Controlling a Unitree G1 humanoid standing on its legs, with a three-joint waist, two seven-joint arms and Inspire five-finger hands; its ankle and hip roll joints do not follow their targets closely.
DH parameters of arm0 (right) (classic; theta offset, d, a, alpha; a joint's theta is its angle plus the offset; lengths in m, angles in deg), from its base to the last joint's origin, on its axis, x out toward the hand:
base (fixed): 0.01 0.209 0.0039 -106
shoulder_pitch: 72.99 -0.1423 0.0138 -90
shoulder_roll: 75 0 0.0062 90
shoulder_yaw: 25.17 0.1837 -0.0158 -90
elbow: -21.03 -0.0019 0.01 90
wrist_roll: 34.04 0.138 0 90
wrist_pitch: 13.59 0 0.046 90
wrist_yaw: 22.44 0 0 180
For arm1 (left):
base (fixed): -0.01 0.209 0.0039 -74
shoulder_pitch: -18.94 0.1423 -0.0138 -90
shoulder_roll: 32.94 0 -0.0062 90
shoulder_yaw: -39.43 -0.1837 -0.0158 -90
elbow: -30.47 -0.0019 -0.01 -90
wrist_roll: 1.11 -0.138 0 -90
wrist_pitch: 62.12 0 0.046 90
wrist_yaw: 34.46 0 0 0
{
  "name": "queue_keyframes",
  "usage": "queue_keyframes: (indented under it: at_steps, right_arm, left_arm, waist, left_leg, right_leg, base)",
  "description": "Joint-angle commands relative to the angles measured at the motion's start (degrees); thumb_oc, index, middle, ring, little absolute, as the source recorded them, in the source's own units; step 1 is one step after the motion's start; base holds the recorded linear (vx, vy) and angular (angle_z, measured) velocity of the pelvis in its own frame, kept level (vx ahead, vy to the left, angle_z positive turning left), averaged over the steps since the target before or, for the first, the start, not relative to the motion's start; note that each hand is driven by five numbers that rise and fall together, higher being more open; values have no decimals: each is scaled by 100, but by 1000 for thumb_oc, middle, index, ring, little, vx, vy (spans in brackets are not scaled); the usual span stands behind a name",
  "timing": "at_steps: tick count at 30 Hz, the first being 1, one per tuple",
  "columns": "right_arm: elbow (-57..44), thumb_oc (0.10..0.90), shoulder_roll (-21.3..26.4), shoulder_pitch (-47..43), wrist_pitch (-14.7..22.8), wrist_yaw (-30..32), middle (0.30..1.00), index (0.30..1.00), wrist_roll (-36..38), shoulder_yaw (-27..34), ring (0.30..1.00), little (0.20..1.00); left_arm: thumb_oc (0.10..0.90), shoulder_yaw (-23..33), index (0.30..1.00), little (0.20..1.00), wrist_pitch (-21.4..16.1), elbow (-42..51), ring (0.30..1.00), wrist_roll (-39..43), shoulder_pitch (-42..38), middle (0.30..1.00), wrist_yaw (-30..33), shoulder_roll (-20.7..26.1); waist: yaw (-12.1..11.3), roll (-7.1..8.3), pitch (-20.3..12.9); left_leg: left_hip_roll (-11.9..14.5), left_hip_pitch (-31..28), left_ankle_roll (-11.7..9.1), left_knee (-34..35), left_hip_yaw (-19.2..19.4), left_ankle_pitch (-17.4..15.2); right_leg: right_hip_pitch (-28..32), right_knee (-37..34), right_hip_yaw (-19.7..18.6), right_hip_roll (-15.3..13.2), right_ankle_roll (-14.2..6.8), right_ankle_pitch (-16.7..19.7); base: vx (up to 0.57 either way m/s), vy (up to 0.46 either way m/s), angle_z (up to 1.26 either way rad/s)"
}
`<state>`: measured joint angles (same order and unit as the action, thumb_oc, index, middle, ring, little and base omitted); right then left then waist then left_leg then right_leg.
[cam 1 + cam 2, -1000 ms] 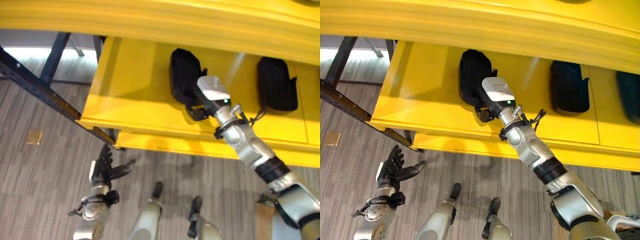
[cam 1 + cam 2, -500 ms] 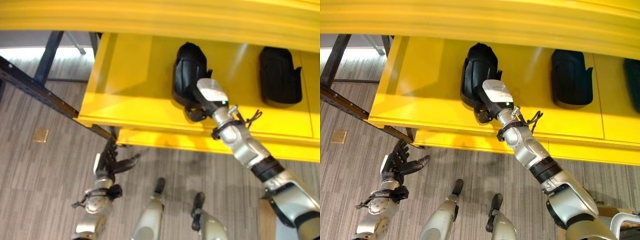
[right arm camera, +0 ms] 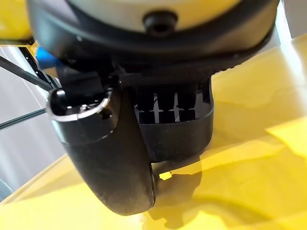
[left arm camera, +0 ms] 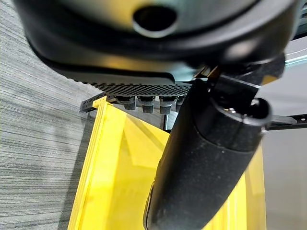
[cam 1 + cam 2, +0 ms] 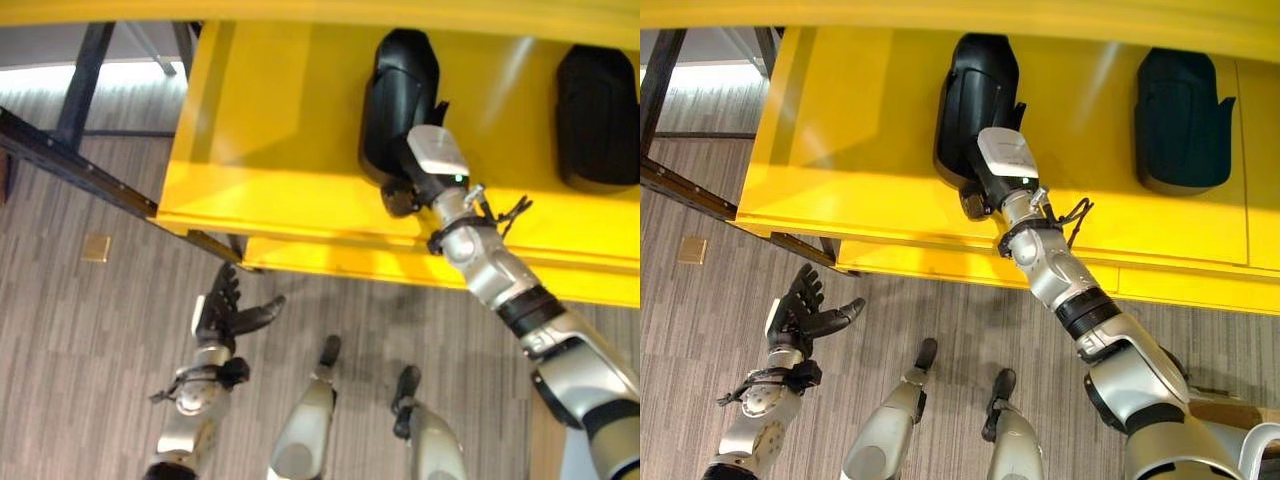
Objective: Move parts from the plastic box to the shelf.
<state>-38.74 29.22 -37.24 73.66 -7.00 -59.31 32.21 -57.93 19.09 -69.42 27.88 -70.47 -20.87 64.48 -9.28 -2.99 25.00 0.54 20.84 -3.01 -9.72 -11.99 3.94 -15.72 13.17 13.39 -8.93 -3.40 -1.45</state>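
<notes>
A black moulded part (image 5: 398,100) hangs just above the yellow shelf (image 5: 270,150), and my right hand (image 5: 420,175) reaches in from the front and grips its near end. In the right wrist view the thumb (image 3: 108,158) presses beside the part's ribbed end (image 3: 175,127), which hangs just above the shelf board (image 3: 240,182). A second black part (image 5: 598,118) lies further right on the same shelf. My left hand (image 5: 225,315) hangs low over the floor, left of the shelf's front edge, fingers spread and holding nothing; its thumb (image 4: 206,158) shows in the left wrist view.
An upper yellow shelf edge (image 5: 940,12) overhangs the board. A dark steel frame bar (image 5: 70,165) runs diagonally at the left. A small tan square (image 5: 97,247) lies on the grey striped floor (image 5: 60,340).
The whole picture has shifted, so the camera moved. My right hand keeps its hold on the black part, which now hangs lower over the shelf. The left hand stays open.
</notes>
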Motion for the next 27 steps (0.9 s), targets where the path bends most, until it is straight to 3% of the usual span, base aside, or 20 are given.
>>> queue_keyframes:
  at_steps: [1,27]
  right_arm:
    - [-62,400,301,-656,92,175,300,300,-135,-61,300,300]
    - [141,400,892,-910,111,-28,300,300,-403,-414,300,300]
  left_arm:
    - [900,-108,1000,1000,-569,489,1000,-1,148,1000,131,209]
    - [900,-75,1000,1000,-596,486,1000,-7,126,1000,116,200]
  waist:
    - [95,52,-452]
    - [329,223,-440]
  left_leg:
    - [415,-310,-69,360,-1,-43]
    - [583,-484,-92,579,191,-50]
  right_leg:
    - [-436,740,-395,-688,-347,-148]
    - [-515,615,-586,-542,-354,-90]
  base:
    - [-11,18,-8]
    - [0,0,-3]
